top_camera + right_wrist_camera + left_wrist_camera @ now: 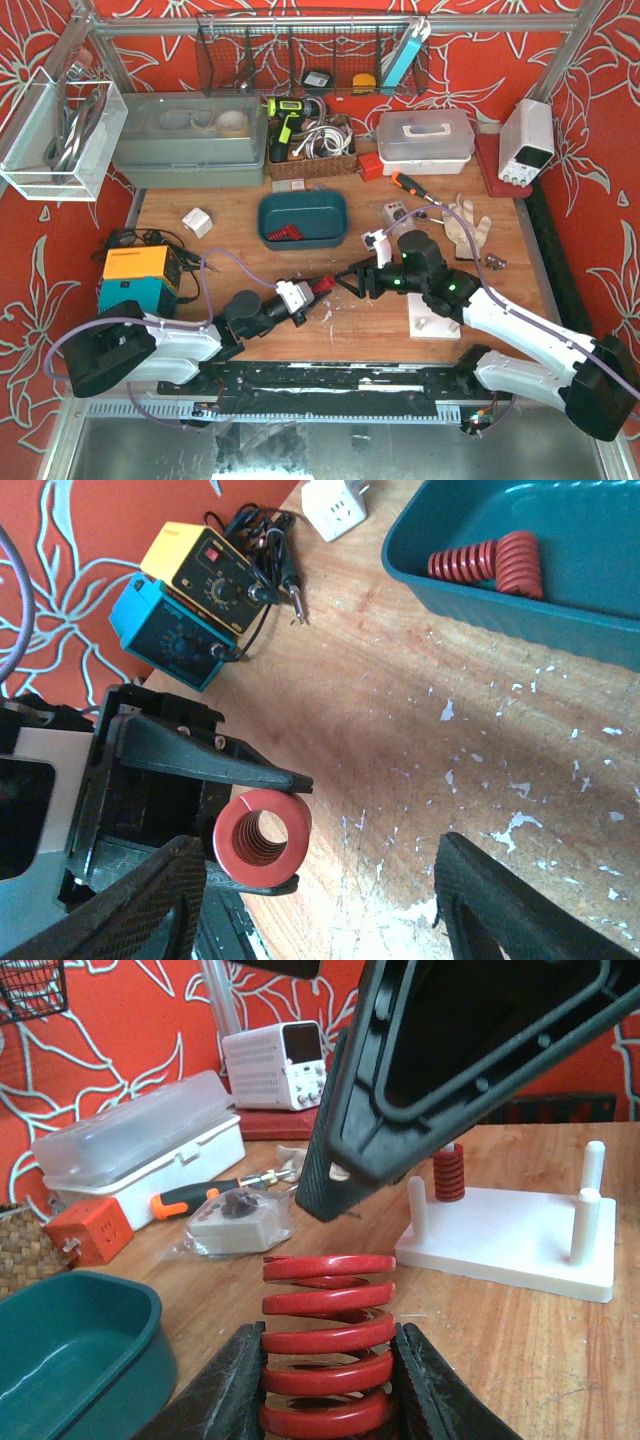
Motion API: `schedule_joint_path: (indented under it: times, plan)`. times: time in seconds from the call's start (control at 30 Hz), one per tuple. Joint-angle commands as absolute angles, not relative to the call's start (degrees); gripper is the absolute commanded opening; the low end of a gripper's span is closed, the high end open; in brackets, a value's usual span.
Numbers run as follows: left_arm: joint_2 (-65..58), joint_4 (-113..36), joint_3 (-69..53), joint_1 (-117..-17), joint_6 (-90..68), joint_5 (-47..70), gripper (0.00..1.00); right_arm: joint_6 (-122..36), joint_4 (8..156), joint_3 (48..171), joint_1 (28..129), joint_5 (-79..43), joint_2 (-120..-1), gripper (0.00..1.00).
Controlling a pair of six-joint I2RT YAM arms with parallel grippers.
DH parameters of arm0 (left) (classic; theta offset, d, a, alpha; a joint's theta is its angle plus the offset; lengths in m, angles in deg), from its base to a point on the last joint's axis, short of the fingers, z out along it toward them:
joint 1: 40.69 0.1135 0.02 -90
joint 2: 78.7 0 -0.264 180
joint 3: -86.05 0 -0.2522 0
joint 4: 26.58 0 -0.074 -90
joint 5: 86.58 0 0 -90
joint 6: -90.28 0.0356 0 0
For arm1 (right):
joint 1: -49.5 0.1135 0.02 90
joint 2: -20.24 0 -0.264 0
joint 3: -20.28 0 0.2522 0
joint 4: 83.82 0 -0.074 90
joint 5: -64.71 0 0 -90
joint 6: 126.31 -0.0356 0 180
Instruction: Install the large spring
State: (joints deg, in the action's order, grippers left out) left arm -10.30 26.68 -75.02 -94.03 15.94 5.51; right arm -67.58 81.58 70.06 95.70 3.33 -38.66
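Note:
My left gripper [316,288] is shut on the large red spring [324,284], which it holds above the wooden table. In the left wrist view the spring [327,1340] sits squeezed between both black fingers [222,1390], and its upper coils stick out past the tips. My right gripper [348,280] faces it, open. In the right wrist view the spring [262,840] shows end-on close to the right gripper's left finger [140,910], with the other finger [500,910] far off. The white pegged plate [510,1235] stands to the right, under the right arm, with a small red spring [447,1172] on one peg.
A teal bin [302,218] holds more red springs [500,565]. A yellow and teal soldering station [140,275] stands at the left, a white cube [197,222] behind it. A bagged part [235,1222], a screwdriver [410,185], a glove [465,225] and a power supply [527,140] lie to the right.

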Motion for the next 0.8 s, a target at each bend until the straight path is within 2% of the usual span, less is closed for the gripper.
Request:
schedule_joint_path:
  times: [0.0, 0.47, 0.53, 0.67, 0.77]
  plan:
    - [-11.62, 31.46, -75.26, -94.48, 17.37, 6.76, 0.0, -67.53, 82.48, 72.83, 96.96, 4.84, -40.46, 0.65]
    - [-12.64, 31.46, -75.79, -94.59, 17.94, 7.26, 0.0, -66.91, 83.54, 75.38, 101.26, 6.5, -48.62, 0.56]
    - [-12.82, 31.46, -75.86, -94.65, 17.91, 7.12, 0.0, -66.73, 83.48, 75.26, 101.39, 6.76, -49.19, 0.51]
    - [-12.96, 31.5, -75.88, -94.66, 17.94, 6.7, 0.0, -66.64, 83.59, 74.94, 101.39, 6.47, -49.2, 0.31]
    - [-13.07, 31.46, -75.88, -94.66, 17.81, 6.11, 0.1, -66.55, 84.14, 74.58, 101.37, 5.02, -48.13, 0.16]
